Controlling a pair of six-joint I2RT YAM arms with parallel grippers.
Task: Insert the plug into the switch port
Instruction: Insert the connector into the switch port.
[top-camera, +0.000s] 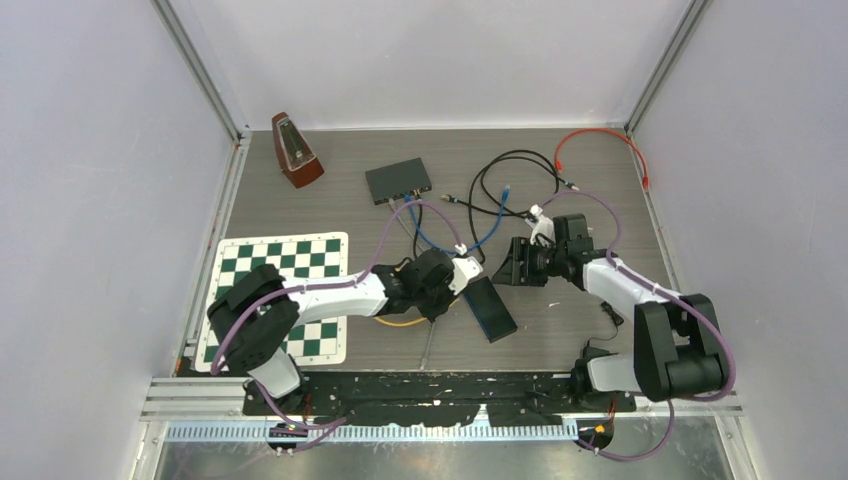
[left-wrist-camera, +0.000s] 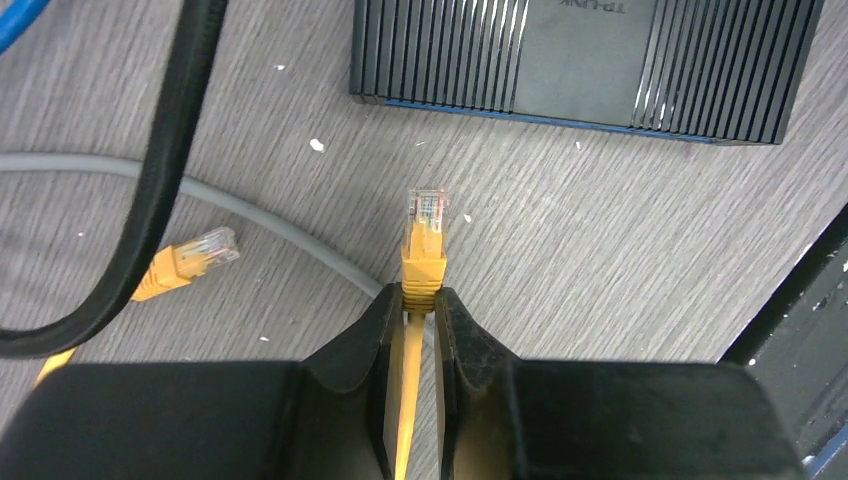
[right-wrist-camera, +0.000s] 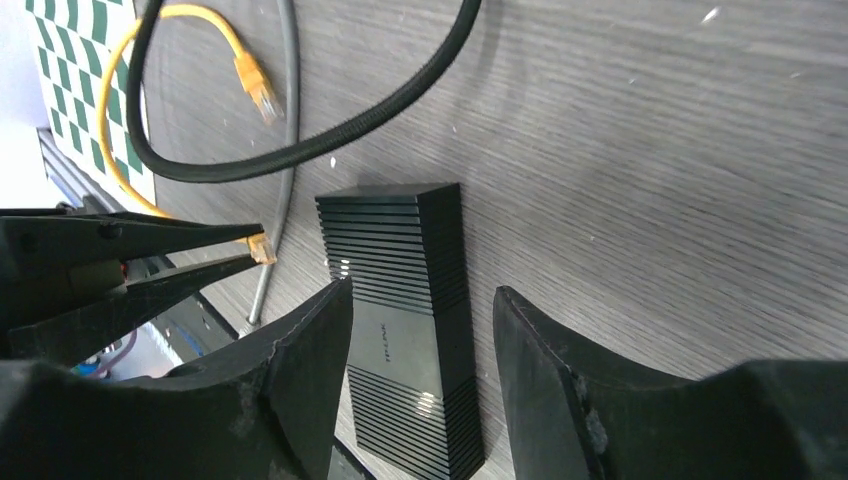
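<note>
My left gripper (left-wrist-camera: 421, 297) is shut on the yellow boot of the plug (left-wrist-camera: 424, 232), whose clear tip points at the black ribbed switch (left-wrist-camera: 590, 60) a short gap ahead. No port shows on the switch from this side. In the top view the left gripper (top-camera: 462, 272) sits just left of the switch (top-camera: 490, 308), which lies on the table between the arms. My right gripper (right-wrist-camera: 422, 295) stands open, its jaws either side of the switch (right-wrist-camera: 410, 340) and not touching it. The held plug (right-wrist-camera: 262, 250) shows at the left of that view.
The yellow cable's other plug (left-wrist-camera: 195, 255) lies loose to the left, beside a thick black cable (left-wrist-camera: 170, 170) and a grey cable (left-wrist-camera: 290, 235). A second switch (top-camera: 398, 180) with blue cables, a metronome (top-camera: 296, 150), a chessboard mat (top-camera: 285, 262) and a red cable (top-camera: 600, 135) lie further off.
</note>
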